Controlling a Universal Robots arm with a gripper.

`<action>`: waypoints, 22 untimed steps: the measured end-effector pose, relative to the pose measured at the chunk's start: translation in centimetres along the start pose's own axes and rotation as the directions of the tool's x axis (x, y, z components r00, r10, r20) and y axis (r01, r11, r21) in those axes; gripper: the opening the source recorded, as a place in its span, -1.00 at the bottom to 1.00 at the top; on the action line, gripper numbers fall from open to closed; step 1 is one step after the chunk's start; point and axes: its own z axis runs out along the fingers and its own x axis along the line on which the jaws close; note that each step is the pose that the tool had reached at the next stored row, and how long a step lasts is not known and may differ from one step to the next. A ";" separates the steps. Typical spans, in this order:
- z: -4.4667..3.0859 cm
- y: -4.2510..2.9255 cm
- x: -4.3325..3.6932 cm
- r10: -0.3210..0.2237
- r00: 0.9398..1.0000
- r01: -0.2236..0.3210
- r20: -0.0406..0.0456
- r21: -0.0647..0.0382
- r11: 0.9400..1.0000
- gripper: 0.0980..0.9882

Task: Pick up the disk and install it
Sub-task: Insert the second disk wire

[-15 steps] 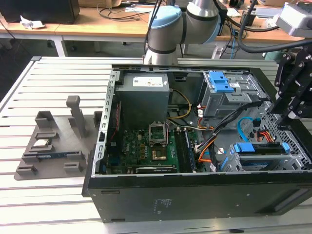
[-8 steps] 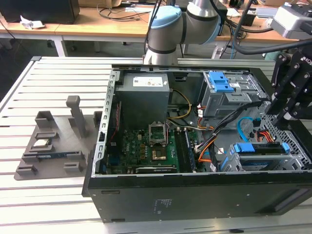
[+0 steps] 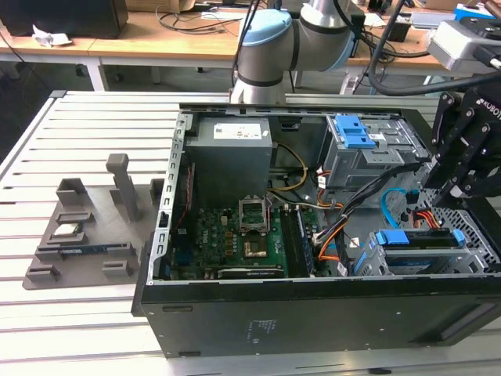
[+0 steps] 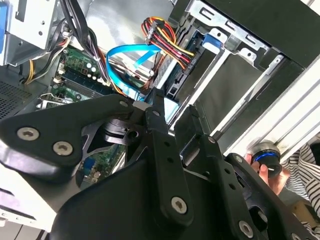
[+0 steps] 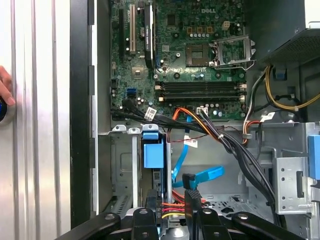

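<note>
First wrist view shows the disk [image 5: 153,165] seated in its bay just beyond the narrowly parted, empty pincer [image 5: 172,212].

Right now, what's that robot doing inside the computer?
A robot arm is reaching into an open computer case. Its claw hangs close above the drive cage at the exterior view's right. The disk, with its blue rails, looks already slotted into that cage, edge up. A person's hand is beside the case.
</note>
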 end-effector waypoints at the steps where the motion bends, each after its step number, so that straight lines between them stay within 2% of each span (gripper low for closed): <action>1: 0.19 0.05 0.00 0.000 1.000 0.000 0.000 0.000 1.000 -0.41; 4: 0.59 0.34 -0.24 -0.002 1.000 0.002 0.000 0.000 1.000 -0.41; 9: 0.69 0.56 -2.04 -0.009 1.000 0.009 -0.001 0.000 1.000 -0.41; 17: 0.42 1.13 -2.10 -0.013 1.000 0.013 -0.001 0.007 1.000 -0.41; 20: 1.22 1.29 -2.11 -0.029 1.000 0.029 -0.002 0.008 1.000 -0.41; 22: 1.48 1.45 -2.07 -0.043 0.999 0.043 -0.002 0.008 0.999 -0.41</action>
